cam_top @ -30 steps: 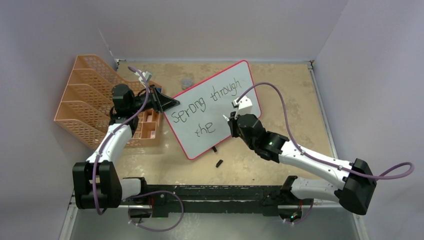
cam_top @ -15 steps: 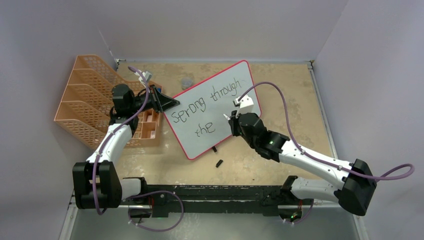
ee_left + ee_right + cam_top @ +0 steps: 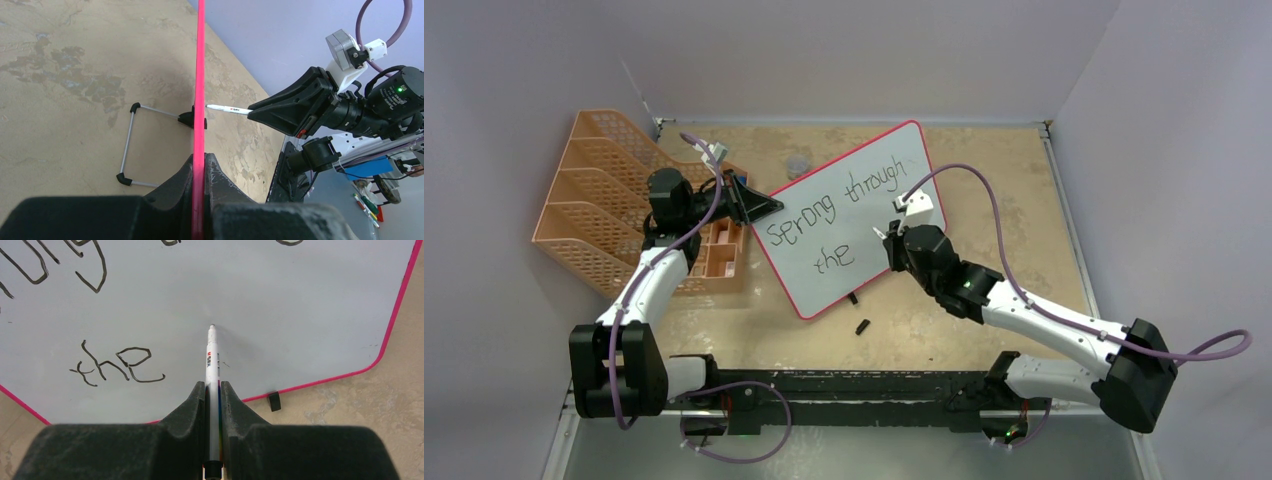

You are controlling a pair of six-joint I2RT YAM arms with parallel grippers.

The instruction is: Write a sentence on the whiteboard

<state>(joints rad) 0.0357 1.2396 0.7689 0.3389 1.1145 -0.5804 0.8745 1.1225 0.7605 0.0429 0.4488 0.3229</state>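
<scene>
Top view: the whiteboard (image 3: 894, 165) stood tilted mid-counter (image 3: 994, 190), beside the orange rack (image 3: 594, 200). My left claw (image 3: 759, 207) was clamped on its left edge; my right claw (image 3: 886, 240) was at its face. The sentence (image 3: 809, 222) read "Serong through / the". I'd say the second line was unfinished.

Left wrist: jaws pinched on the board's edge. The marker (image 3: 227, 108) tip was at or just off the face; couldn't tell which.

Right wrist: claw closed on the marker, tip over blank board right of "the". Next word not started.
</scene>
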